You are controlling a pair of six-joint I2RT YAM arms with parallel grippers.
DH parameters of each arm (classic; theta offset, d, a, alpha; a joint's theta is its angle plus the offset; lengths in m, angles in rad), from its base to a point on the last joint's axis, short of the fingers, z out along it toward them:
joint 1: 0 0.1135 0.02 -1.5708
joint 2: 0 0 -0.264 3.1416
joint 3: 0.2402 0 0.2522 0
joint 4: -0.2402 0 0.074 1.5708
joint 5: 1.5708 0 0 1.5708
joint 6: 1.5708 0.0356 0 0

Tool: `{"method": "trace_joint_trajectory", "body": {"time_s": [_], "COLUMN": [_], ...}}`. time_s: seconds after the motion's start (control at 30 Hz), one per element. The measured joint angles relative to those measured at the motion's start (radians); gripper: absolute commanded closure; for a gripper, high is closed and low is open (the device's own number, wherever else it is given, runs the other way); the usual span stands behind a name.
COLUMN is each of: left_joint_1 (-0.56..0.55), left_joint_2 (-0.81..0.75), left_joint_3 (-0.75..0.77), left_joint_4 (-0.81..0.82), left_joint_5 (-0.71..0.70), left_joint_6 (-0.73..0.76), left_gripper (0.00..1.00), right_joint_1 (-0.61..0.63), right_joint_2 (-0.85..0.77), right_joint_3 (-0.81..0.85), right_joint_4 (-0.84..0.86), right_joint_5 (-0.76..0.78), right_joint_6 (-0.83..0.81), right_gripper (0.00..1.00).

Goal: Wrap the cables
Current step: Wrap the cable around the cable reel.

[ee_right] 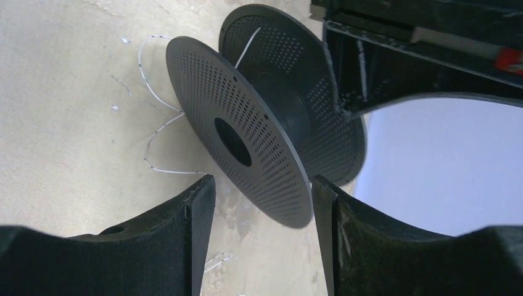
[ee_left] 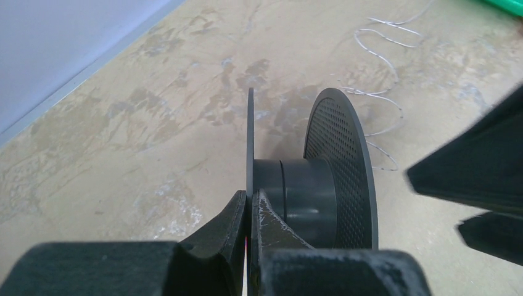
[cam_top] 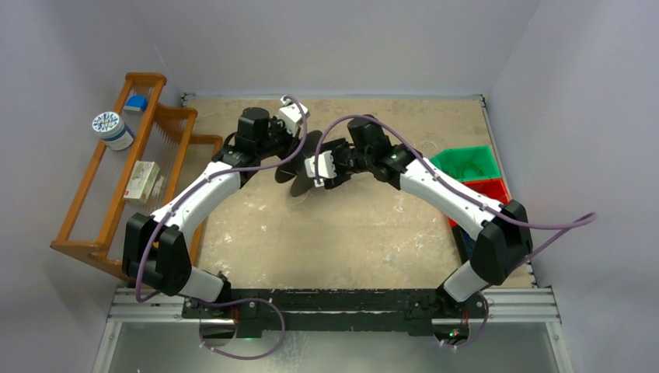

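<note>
- Beyond the black perforated plastic spool (ee_right: 247,135), the thin whitish cable (ee_right: 172,171) lies in loose loops on the beige tabletop (ee_right: 74,123). One strand runs in between the flanges, but the hub looks bare, so nearly all the winding seems left.
- The left gripper (ee_left: 248,200) is clamped on one flange's edge.
- The right gripper (ee_right: 264,185) gapes wide astride the other flange's rim, holding nothing.

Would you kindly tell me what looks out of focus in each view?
Left wrist: the left tool blurs at the bottom edge, spool and cable sharp. Right wrist: right tool soft, spool holes crisp. Top external: even light, cable barely resolved.
</note>
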Motion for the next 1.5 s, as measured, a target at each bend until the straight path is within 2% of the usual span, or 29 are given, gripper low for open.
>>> {"method": "trace_joint_trajectory", "body": {"time_s": [0.43, 0.47, 0.7, 0.8, 0.9, 0.93, 1.07, 1.27, 1.37, 1.5], "left_joint_1": [-0.005, -0.006, -0.009, -0.011, -0.013, -0.013, -0.02, -0.021, -0.017, -0.012], "left_joint_2": [-0.047, -0.048, -0.052, -0.058, -0.062, -0.062, -0.062, -0.069, -0.078, -0.108], "left_joint_3": [-0.026, -0.026, -0.038, -0.04, -0.041, -0.041, -0.041, -0.041, -0.037, -0.035], "left_joint_4": [-0.045, -0.045, -0.046, -0.048, -0.05, -0.051, -0.056, -0.044, -0.018, 0.018], "left_joint_5": [0.113, 0.115, 0.137, 0.15, 0.167, 0.174, 0.195, 0.213, 0.213, 0.214], "left_joint_6": [0.057, 0.061, 0.079, 0.086, 0.094, 0.094, 0.093, 0.063, 0.04, 0.014], "left_gripper": [1.0, 1.0, 1.0, 1.0, 1.0, 1.0, 0.87, 0.5, 0.36, 0.3], "right_joint_1": [0.0, 0.0, -0.001, -0.007, -0.015, -0.018, -0.037, -0.082, -0.109, -0.134], "right_joint_2": [0.099, 0.1, 0.126, 0.138, 0.142, 0.142, 0.145, 0.162, 0.167, 0.171], "right_joint_3": [0.051, 0.051, 0.063, 0.069, 0.068, 0.068, 0.065, 0.069, 0.069, 0.069], "right_joint_4": [-0.071, -0.072, -0.074, -0.081, -0.098, -0.105, -0.13, -0.186, -0.214, -0.229], "right_joint_5": [-0.044, -0.045, -0.067, -0.094, -0.121, -0.13, -0.176, -0.251, -0.28, -0.314], "right_joint_6": [-0.031, -0.032, -0.05, -0.058, -0.064, -0.066, -0.075, -0.095, -0.105, -0.112], "right_gripper": [0.47, 0.5, 0.83, 0.88, 1.0, 1.0, 1.0, 1.0, 1.0, 1.0]}}
